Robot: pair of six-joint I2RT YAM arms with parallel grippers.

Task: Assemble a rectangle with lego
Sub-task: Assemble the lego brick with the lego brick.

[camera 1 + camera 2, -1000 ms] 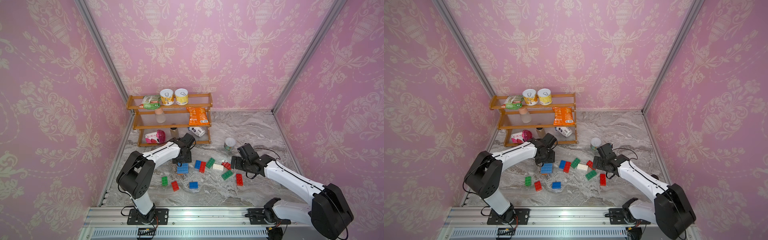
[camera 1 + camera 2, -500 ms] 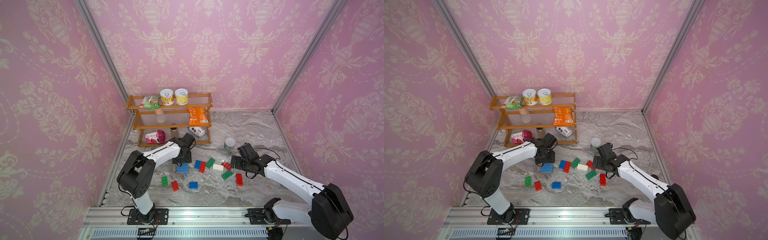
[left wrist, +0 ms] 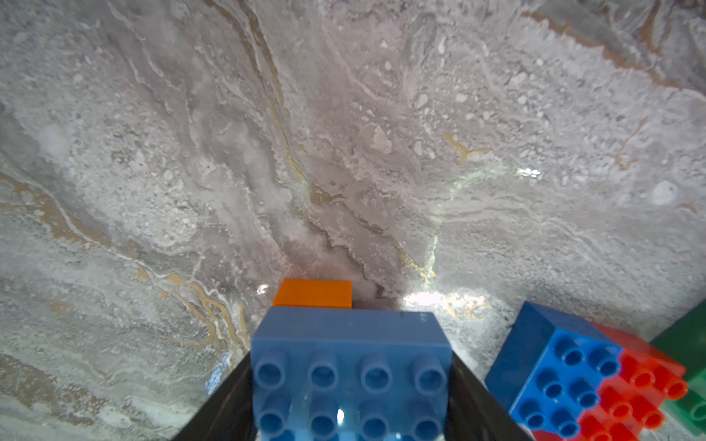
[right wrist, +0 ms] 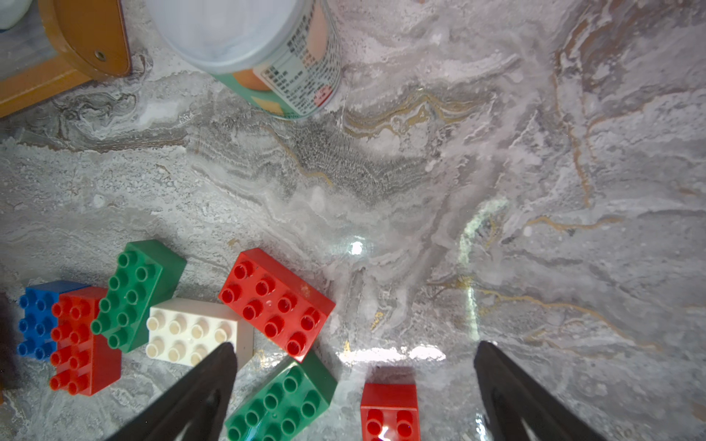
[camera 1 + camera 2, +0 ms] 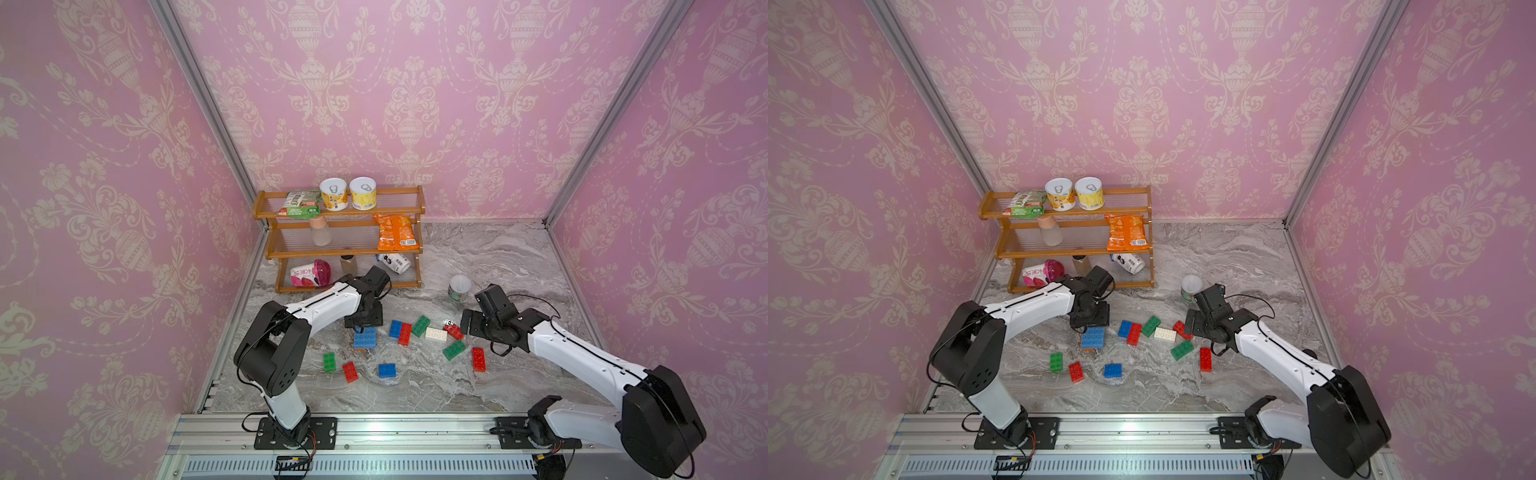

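The blue block (image 5: 365, 336), lower left of centre in both top views, hides nearly all of the orange brick (image 3: 312, 294) beneath it.

Lt-blue block (image 5: 365, 337): studs up, atop orange brick (image 3: 312, 294), pinched betw. left jaws. Blue brick (image 5: 395, 328) + red brick (image 5: 405, 333) touching, side by side. Green brick (image 5: 420, 326), white brick (image 5: 435, 334), 2nd red brick (image 5: 454, 331) clustered tight beside. 2nd green brick (image 5: 455, 350), 3rd red brick (image 5: 478, 359) near. Front green brick (image 5: 329, 362), front red brick (image 5: 350, 371), front blue brick (image 5: 387, 370) apart, studs up.

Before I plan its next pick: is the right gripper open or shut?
Open: the right wrist view shows the right gripper with its fingers wide apart, clamping nothing.
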